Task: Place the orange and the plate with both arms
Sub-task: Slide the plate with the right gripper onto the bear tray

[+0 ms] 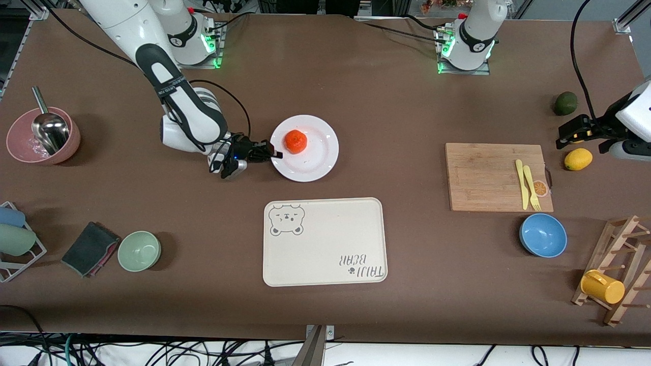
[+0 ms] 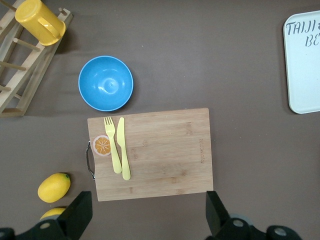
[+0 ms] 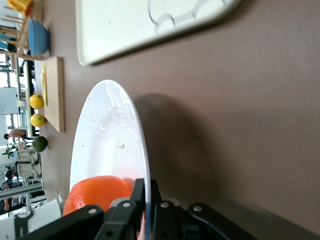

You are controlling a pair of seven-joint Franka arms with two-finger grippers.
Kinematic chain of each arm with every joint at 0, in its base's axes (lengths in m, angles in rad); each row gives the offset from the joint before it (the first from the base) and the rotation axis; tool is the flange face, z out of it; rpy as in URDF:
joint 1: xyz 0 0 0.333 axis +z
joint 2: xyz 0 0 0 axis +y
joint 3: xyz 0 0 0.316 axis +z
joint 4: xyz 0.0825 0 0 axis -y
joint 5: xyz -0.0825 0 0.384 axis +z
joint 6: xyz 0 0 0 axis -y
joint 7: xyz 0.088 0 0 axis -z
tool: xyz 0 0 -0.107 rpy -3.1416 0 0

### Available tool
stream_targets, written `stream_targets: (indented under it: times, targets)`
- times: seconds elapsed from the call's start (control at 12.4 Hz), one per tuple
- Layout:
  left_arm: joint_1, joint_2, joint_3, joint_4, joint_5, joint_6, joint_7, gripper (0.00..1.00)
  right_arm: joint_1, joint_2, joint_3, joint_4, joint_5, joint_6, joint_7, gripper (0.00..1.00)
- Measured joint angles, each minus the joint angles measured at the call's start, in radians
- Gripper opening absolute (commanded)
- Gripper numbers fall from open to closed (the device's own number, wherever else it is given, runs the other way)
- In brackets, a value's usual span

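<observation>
**Right gripper pinches the plate rim; carry it level so the orange stays on**

Front view: the plate is held just off the table, farther from the camera than the bear-print tray, and the orange sits on it, a little off the middle toward the right arm's end. The right gripper reaches in low from that end and meets the rim. The left gripper hangs over the lemon, near the avocado, and the left arm waits.

Left wrist view: the left gripper has its fingers spread wide, holding nothing, above the edge of the cutting board. The plastic fork and knife lie on the board, with the blue bowl beside it.

Right wrist view: the right gripper is pressed together on the thin rim of the plate, one finger above and one below. The orange is very close to the fingers, perhaps touching them; I cannot tell. The tray is near.

I judge the step to be moving the loaded plate, probably to the tray. A pinch on one edge will let the plate tip, so lift only a little, keep the wrist level, move slowly, and lower it flat before opening. A round orange may roll at any tilt.
</observation>
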Motion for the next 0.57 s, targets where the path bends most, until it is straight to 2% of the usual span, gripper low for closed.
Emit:
stream_targets:
  times: [0.32,0.49,0.57]
  targets:
    - [-0.001,0.001,0.000,0.000,0.000,0.000,0.000,1.00,-0.007,0.018,-0.003,0.147,-0.001,0.001,0.047,0.00]
    - [-0.001,0.002,0.000,0.000,0.000,-0.001,0.000,1.00,-0.009,0.107,-0.004,0.292,-0.039,0.001,0.125,0.00]
    - [-0.001,0.002,0.000,0.000,0.000,-0.001,0.000,1.00,-0.008,0.170,-0.005,0.381,-0.092,0.001,0.192,0.00]
